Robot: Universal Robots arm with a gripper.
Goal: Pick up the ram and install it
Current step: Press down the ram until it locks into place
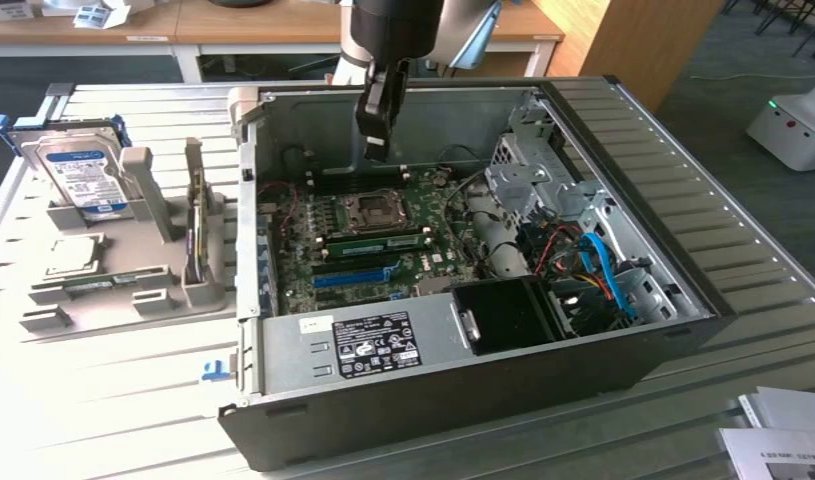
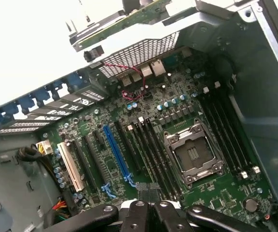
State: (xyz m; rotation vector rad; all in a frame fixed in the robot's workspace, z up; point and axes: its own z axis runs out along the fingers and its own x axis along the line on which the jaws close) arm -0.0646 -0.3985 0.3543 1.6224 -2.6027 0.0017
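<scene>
My gripper hangs over the open computer case, above the back of the motherboard, and it is shut with nothing showing between its fingers. In the wrist view the gripper points down at the dark memory slots beside the empty processor socket. One green ram stick sits in a slot in front of the socket. Another thin green stick lies in the grey holder on the exterior view's left, far from the gripper.
The grey holder also carries a hard drive, a square silver processor and an upright card. Inside the case are a long blue slot, a black fan shroud and blue cables. Papers lie at the near right.
</scene>
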